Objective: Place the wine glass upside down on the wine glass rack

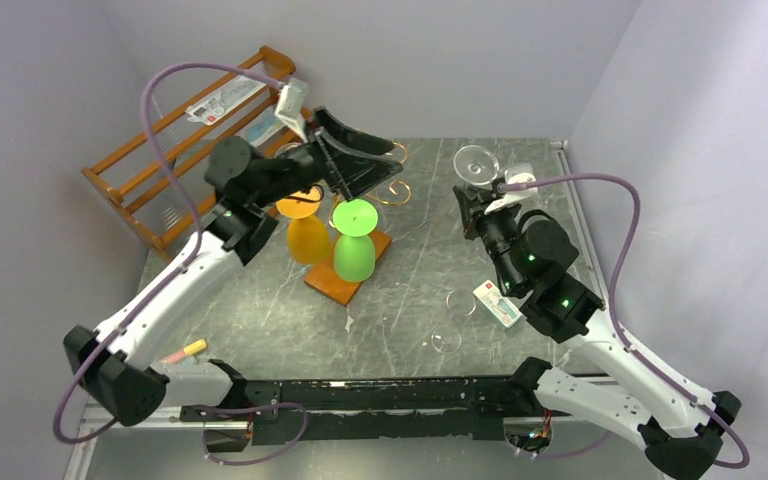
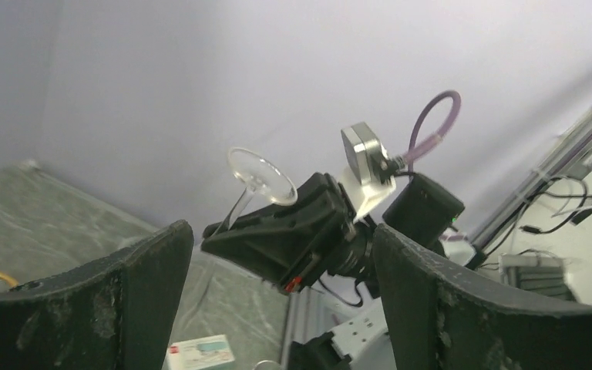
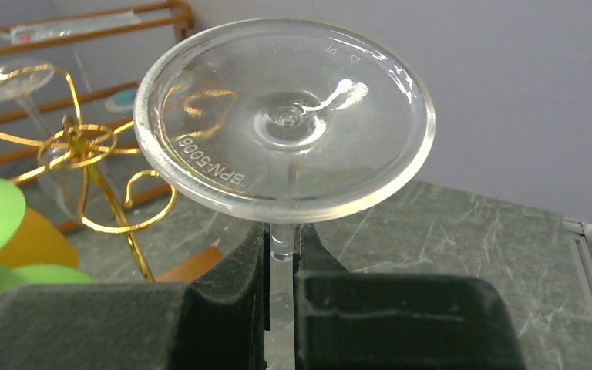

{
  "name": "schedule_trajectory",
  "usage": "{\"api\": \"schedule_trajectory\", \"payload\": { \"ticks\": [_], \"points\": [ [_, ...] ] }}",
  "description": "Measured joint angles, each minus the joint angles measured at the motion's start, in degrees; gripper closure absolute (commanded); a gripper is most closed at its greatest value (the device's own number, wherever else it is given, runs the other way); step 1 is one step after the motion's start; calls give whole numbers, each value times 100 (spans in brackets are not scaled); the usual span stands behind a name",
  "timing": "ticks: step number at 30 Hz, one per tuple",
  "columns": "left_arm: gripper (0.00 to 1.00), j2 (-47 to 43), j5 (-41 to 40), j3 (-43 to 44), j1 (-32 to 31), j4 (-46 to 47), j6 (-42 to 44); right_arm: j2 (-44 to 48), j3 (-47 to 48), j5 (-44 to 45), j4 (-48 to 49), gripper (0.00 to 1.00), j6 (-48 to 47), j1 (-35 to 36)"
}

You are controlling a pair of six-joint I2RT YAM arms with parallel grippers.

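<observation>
Right end effector [image 3: 281,250]: fingers clamped on the stem of the wine glass [image 3: 285,119], just under the foot. The glass is inverted, foot uppermost; its bowl cannot be seen behind the fingers. Clear and colourless, with "BPN-5006" moulded into the foot. It is held above the worktop [image 1: 410,290], right of the wine glass rack [image 1: 397,188] and apart from it.

Rack: gold scroll arms, orange-brown base. A green glass [image 1: 355,245] and an orange glass [image 1: 308,235] sit inverted at it.

Left end effector [image 1: 365,160]: fingers wide apart, nothing between them, over the rack.

Worktop is grey-green and marbled. Walls pale grey-lilac. Wooden slatted shelf [image 1: 175,150] at rear left.
</observation>
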State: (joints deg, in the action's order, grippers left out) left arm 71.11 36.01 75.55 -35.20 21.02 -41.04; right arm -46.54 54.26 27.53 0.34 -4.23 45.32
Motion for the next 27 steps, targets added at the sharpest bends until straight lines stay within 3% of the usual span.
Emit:
{"api": "schedule_trajectory", "payload": {
  "ticks": [5,10,19,27],
  "points": [
    [18,706,-238,-11,-341,365,-997,214,-385,-570,175,100,-236,0],
    [22,1078,-614,94,-656,103,-1530,435,-402,-1054,350,100,-369,0],
    [19,1143,-737,413,-885,22,-2009,417,-402,-1530,459,100,-391,0],
    [36,1145,-728,411,-955,7,-2168,155,-389,-1871,315,100,-424,0]
  ]
}}
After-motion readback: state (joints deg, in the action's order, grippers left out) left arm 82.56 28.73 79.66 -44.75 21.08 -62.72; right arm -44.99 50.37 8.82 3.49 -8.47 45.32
